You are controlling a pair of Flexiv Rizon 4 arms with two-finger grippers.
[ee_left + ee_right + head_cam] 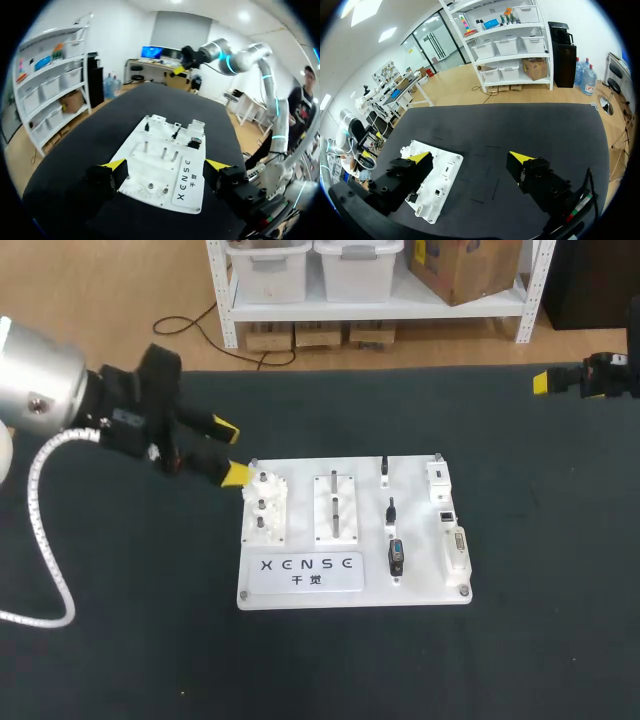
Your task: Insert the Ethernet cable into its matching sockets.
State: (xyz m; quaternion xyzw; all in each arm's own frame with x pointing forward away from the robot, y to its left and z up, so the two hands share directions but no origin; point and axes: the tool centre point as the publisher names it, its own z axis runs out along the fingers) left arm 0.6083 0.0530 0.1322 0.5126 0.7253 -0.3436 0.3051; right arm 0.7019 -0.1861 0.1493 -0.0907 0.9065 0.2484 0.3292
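One board (425, 582), left gripper (231, 450), right gripper (470, 157)

The head camera looks steeply down on the dark tabletop (120, 660) from above, while both wrist cameras (the left nearer, the right well off) face the same white board (425, 585).

Even, bright overhead lighting: the white board (425, 585) glares mildly against the matte black table (120, 660), with only faint shadows.
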